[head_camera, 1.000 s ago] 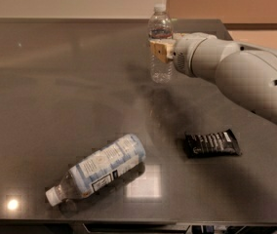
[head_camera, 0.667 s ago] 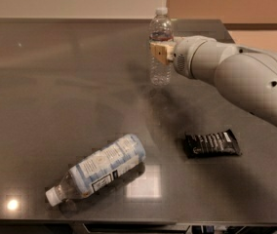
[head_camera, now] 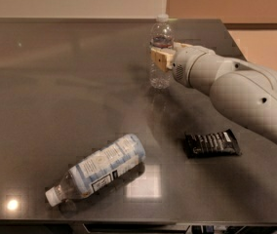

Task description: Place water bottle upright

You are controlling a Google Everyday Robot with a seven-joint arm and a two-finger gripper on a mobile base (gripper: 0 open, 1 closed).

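The hand (head_camera: 165, 53) at the far side of the bench (head_camera: 55, 82) pinches the standing water bottle (head_camera: 159, 77), which may tip over if the hand lets go crooked.

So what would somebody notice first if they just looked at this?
Probably the big white arm reaching in from the right, its gripper at the small water bottle standing upright near the far edge of the table. Next, the fatter bottle lying on its side near the front, and a dark wrapper to its right.
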